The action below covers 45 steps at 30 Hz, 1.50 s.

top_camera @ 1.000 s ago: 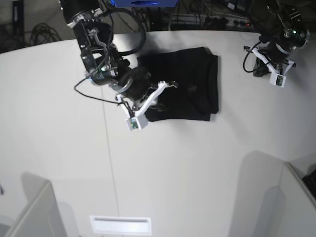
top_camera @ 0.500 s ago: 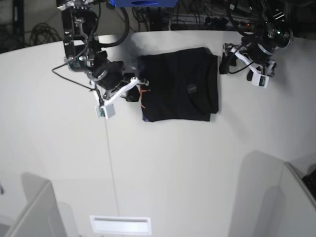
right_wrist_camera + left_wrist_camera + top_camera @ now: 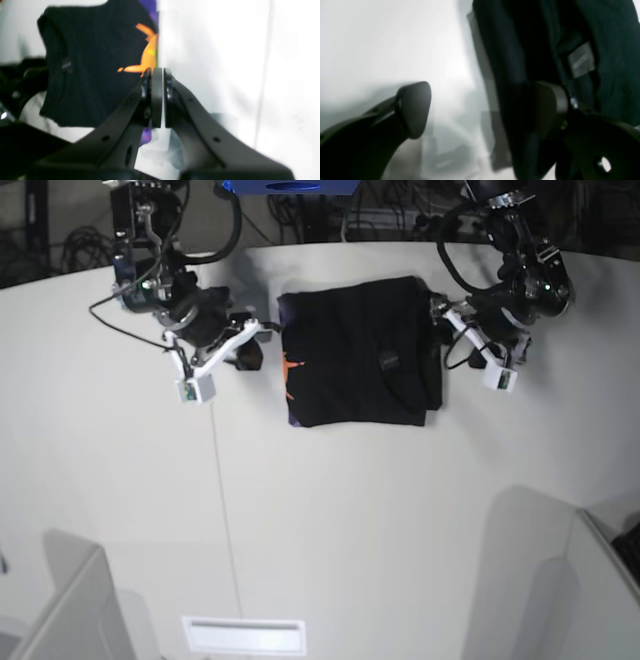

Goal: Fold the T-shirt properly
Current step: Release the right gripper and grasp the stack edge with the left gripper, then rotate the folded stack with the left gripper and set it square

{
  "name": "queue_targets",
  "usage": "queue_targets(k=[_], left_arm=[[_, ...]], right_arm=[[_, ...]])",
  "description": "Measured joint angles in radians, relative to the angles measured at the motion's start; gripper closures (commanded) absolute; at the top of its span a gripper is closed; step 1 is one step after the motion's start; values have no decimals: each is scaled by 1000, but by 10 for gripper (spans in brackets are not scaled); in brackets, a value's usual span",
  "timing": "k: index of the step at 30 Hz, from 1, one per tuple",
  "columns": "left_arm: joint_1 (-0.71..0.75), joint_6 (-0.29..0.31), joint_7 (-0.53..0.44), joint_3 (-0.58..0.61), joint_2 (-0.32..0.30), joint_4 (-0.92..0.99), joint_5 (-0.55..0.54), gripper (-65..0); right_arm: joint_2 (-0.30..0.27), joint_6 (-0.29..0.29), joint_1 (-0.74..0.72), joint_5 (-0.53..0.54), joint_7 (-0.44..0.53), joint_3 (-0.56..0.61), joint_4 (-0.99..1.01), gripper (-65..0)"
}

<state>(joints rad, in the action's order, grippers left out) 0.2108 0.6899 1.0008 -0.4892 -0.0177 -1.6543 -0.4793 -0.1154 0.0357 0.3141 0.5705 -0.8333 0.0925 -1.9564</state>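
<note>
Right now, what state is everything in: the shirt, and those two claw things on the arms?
T-shirt: folded into a rectangle, flat on the table, orange print showing at one edge.
Left tool: open, at the shirt's edge, one finger over the cloth, nothing gripped.
Right tool: shut, empty, just beside the shirt.

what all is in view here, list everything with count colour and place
T-shirt: one, black, folded into a rough rectangle on the table's far middle; orange and purple print shows at its edge nearest the right gripper
neck label: one, grey, on the T-shirt
table: one, white, fills most of the base view
cables: several, black, on the floor beyond the table
left gripper: one, black, open, one finger over the T-shirt's edge
right gripper: one, black, shut and empty, beside the print edge
</note>
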Motion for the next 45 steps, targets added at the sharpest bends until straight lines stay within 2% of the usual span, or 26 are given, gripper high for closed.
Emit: queue_targets(k=[10,11,13,19,20,24,27,29,35,37,45], left_arm=[[-39,13,-40,69,6,77,-30,-597],[-38,10,-40,70,6,77,-31,-581],[-39,-2,-40,71,6,77,-30,-487],[-23,-8,-23,72,8,84,-31,-39],[-22,-8,-24,71,8,84,-32,0],[-24,-8,-17,71,7,84,-31,0],[-25,-58,-13,88,-11,84,-46,0],[-28,-88,-18,155,-58,84,-47,0],[-73,-103,-19,362,-192,75,-29,0],[-101,-103,-13,436,-238,76,-25,0],[-214,-103,6,629,-343,87,-14,0]], right_arm=[[-6,0,3,-3,-1,-1,0,0],[-6,0,2,-3,-1,-1,0,0],[-6,0,3,-3,-1,-1,0,0],[0,0,6,-3,1,-70,0,0],[0,0,13,-3,3,-84,0,0],[1,0,27,-2,-3,-120,0,0],[1,-1,38,1,-2,-152,0,0],[1,-1,44,-1,0,-182,0,0],[8,-2,67,1,2,-304,-1,0],[29,-2,84,0,5,-352,-1,0],[35,-3,109,2,-4,-398,-1,0]])
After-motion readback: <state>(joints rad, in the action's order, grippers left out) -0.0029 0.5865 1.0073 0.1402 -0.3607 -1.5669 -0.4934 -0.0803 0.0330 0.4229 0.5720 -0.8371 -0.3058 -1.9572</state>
